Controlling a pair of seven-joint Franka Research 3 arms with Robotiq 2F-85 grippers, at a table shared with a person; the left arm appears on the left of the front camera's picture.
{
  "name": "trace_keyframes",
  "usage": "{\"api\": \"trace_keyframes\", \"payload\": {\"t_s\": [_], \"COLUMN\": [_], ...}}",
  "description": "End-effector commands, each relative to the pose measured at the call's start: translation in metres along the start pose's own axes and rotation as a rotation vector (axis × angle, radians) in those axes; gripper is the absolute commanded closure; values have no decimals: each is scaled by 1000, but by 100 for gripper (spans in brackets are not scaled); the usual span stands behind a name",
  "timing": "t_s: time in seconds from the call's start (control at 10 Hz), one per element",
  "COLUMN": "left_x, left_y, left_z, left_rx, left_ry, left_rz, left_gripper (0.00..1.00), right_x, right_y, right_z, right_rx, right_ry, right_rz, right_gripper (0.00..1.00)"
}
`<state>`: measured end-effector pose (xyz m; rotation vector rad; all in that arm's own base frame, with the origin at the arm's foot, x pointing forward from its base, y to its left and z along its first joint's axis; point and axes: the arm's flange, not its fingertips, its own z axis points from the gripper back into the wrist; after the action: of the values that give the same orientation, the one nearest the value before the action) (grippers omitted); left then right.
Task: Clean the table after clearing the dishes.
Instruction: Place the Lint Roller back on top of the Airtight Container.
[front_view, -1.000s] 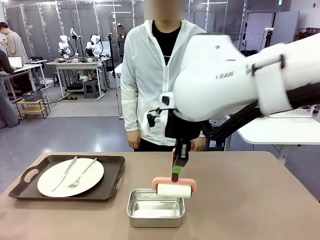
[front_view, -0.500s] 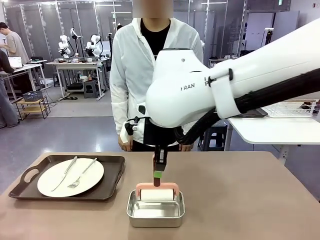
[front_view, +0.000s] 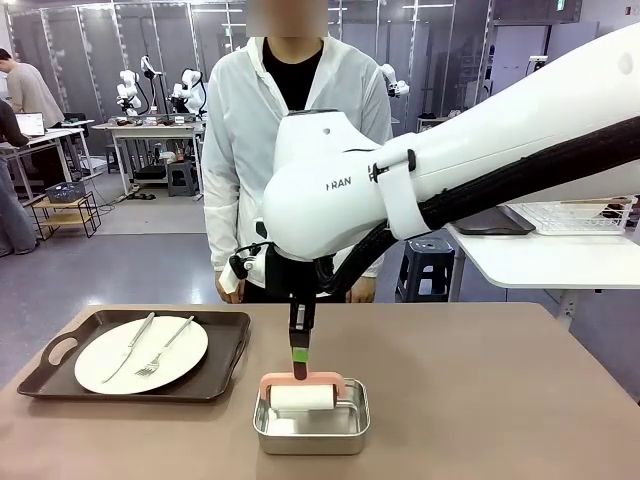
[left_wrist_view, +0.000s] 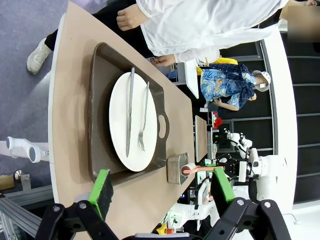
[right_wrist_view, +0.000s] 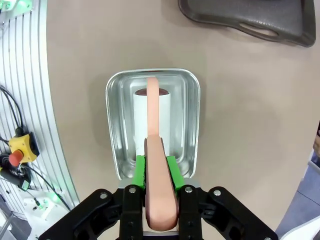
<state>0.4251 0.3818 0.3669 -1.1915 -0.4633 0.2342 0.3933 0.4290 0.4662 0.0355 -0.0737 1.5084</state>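
Taupe table (front_view: 500, 400), tray (front_view: 228, 345) with plate (front_view: 105, 372), roller (front_view: 302, 398) in pan (front_view: 310, 434)

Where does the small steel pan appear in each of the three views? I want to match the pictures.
Front view: steel pan low at centre, right of the dark tray.
Left wrist view: pan lower middle, just past the tray's edge.
Right wrist view: pan at centre, above the right hand.
Shared landmark: pink roller in it.

Taupe table (front_view: 500, 400); white plate (front_view: 95, 377); dark brown tray (front_view: 228, 345); pink-handled roller (front_view: 303, 381); silver pan (front_view: 310, 432).
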Motion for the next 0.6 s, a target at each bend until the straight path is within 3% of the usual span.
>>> {"api": "trace_keyframes", "payload": {"t_s": [0.0,0.5], "left_x": [-2,-2], "left_y": [-2,-2], "left_z": [3,3], "left_rx": [5,5], "left_ry": [0,0], "left_rz": [-7,-7], "left_gripper": [0,0], "right_x": [7,-2], "right_y": [-3,-29], "right_z": [-3,-32], "right_rx": [-20,-52], "right_ry": [-10,-19], "right_rz": [-22,23], "right_gripper": [78,78]}}
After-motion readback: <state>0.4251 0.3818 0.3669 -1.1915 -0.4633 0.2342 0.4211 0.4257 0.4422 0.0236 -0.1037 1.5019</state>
